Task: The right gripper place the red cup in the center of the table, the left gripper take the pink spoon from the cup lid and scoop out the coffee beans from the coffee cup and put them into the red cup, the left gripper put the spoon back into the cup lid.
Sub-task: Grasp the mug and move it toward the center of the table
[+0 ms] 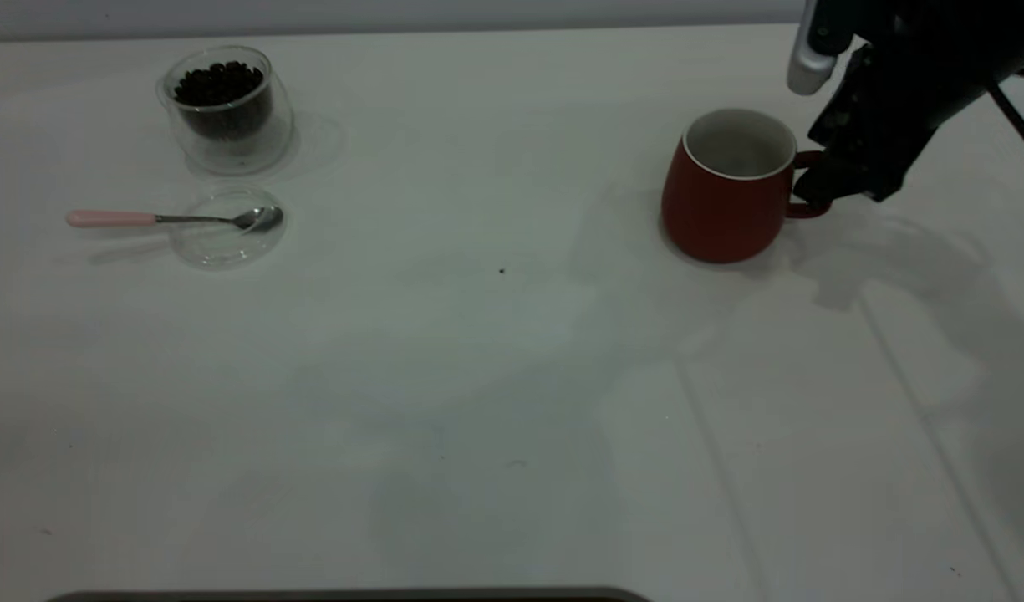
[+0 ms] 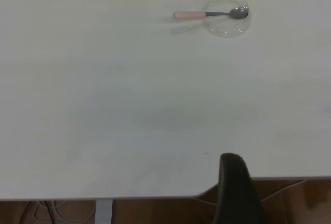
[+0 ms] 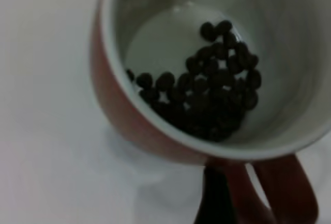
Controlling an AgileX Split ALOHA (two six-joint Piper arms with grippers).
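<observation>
On the large white desk point(image 1: 495, 376), a rounded dark red ceramic mug point(image 1: 725, 188) is seen at the right side, its loop handle grasped by the right black claw point(image 1: 817, 196); dark coffee beans point(image 3: 212, 92) are held inside it. At the far left, a squat clear glass cup point(image 1: 227, 109) is filled with more beans point(image 1: 219, 84). Just before it, a flat clear lid point(image 1: 227, 227) carries the bowl of a pink-handled metal spoon point(image 1: 173, 219). The left claw point(image 2: 238, 190) is kept still in the air, empty; whether it is open or closed cannot be told.

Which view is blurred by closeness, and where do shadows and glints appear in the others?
Right wrist view: the red cup fills the picture, soft-edged, its beans smeared. Exterior view: the right gripper at the cup's handle casts a faint grey shadow across the table; the spoon bowl glints on the lid. Left wrist view: even light, a pale shadow beside the spoon.
</observation>
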